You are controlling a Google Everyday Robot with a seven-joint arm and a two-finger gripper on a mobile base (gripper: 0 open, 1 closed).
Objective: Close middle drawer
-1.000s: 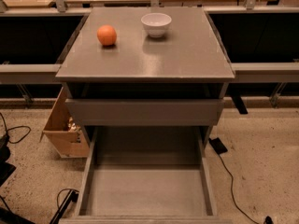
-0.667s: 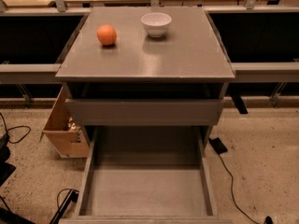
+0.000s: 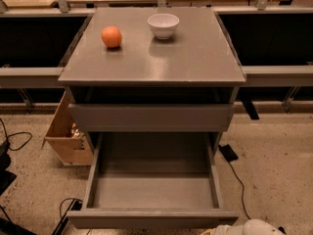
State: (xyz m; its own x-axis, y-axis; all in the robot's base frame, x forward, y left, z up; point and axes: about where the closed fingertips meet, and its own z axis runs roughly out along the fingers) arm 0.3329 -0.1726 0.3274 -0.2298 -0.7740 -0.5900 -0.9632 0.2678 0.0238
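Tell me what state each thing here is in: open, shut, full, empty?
Middle drawer: pulled far out, empty.
Top drawer: looks slightly ajar.
Bowl: upright, looks empty.
Orange: whole, beside the bowl, not touching it.
Cardboard box: open at the top.
Gripper: at the bottom edge, near the middle drawer's front right corner.

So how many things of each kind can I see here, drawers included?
Orange: 1
White bowl: 1
Grey drawers: 2, the middle drawer pulled far out, the upper drawer above it
Cardboard box: 1
Gripper, bottom edge, right: 1
Total: 6
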